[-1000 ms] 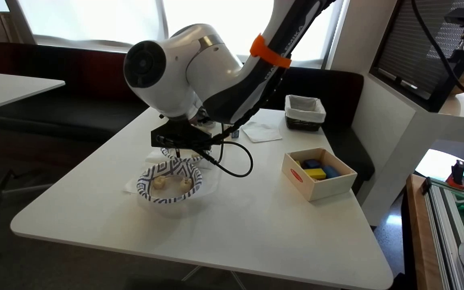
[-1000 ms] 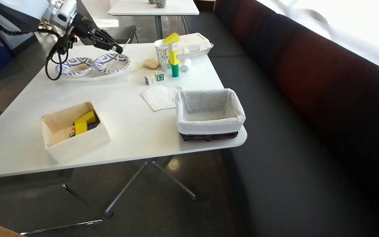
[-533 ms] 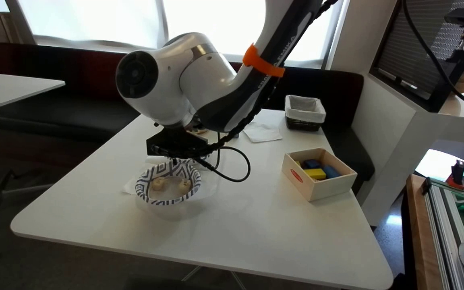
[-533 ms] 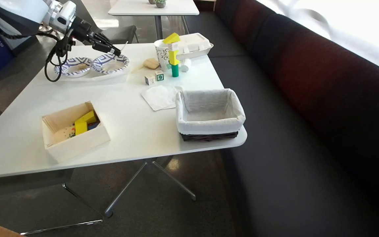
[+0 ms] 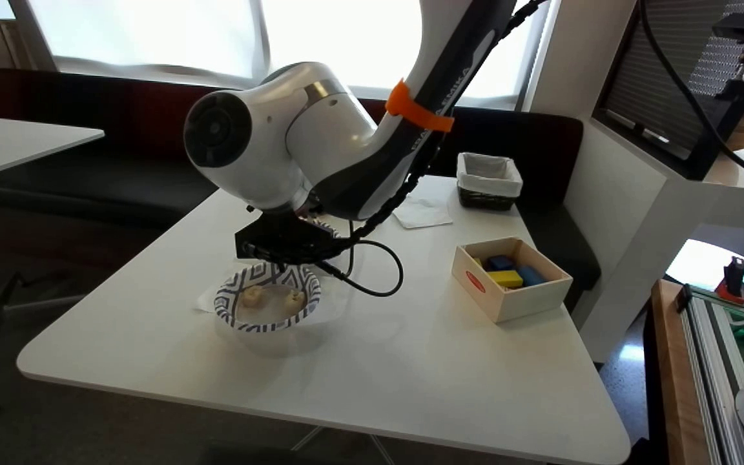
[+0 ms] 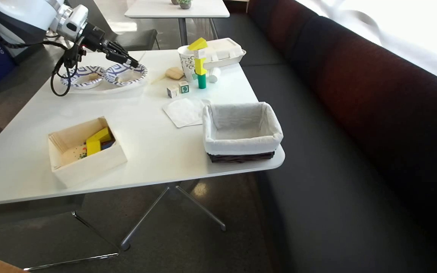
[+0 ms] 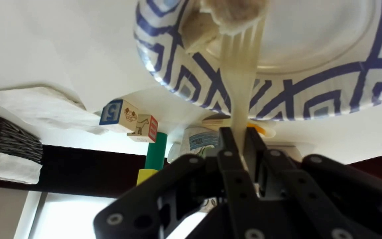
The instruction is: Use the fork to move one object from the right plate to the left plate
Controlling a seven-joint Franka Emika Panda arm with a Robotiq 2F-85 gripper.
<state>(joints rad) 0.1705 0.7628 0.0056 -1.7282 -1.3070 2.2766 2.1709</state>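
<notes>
My gripper (image 7: 240, 139) is shut on a pale plastic fork (image 7: 239, 76). Its tines touch a pale food piece (image 7: 235, 13) in a bowl-shaped paper plate with a blue pattern (image 7: 330, 86); I cannot tell if the piece is pierced. Another piece (image 7: 197, 31) lies beside it. In an exterior view the gripper (image 6: 134, 63) is low over this plate (image 6: 142, 78), with the fork's handle (image 6: 142, 56) sticking up. The neighbouring plate (image 6: 83, 84) stands close beside it. In an exterior view that plate (image 5: 230, 313) holds two round pale pieces (image 5: 252, 296); the arm mostly hides the plate behind.
A wooden box with blocks (image 5: 475, 290) and a lined basket (image 6: 241, 146) stand on the table. A cup (image 6: 186, 62), a block stack (image 6: 201, 79), letter cubes (image 6: 183, 87), a takeout container (image 6: 224, 53) and a napkin (image 6: 184, 112) stand beyond the plates.
The arm has lowered and the gripper has moved down towards the plate with the fork. Both plates have slid slightly, leftwards in both exterior views.
</notes>
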